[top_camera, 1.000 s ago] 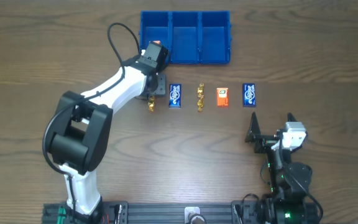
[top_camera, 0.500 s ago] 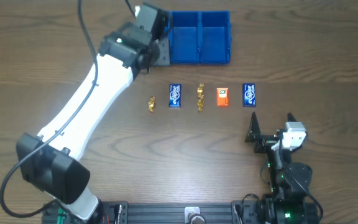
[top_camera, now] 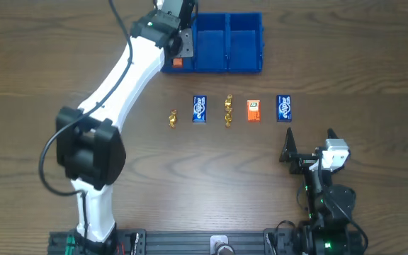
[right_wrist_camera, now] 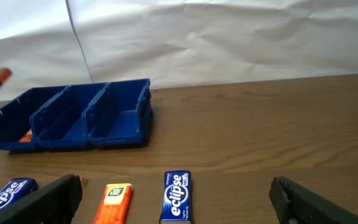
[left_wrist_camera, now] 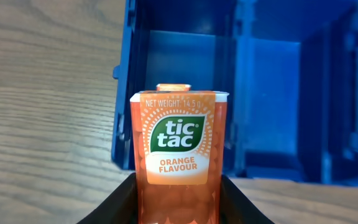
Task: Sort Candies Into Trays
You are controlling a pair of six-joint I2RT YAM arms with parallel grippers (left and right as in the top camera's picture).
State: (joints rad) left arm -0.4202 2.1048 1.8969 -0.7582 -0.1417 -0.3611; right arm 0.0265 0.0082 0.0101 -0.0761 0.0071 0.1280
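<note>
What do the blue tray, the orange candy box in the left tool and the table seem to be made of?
Blue tray: likely moulded plastic, slightly glossy, with smooth even-coloured walls.
Orange candy box: probably clear hard plastic with a printed label; contents seem to show through below it.
Table: wood or wood-look laminate, matte; grain lines show.

- The tray (top_camera: pixel 245 42) is seen in solid blue.
- An orange box (left_wrist_camera: pixel 180 155) (green oval on its label) is shown.
- A mint pack (top_camera: pixel 284 108) is coloured dark blue.
- The table (top_camera: pixel 374 71) is grained in brown.
</note>
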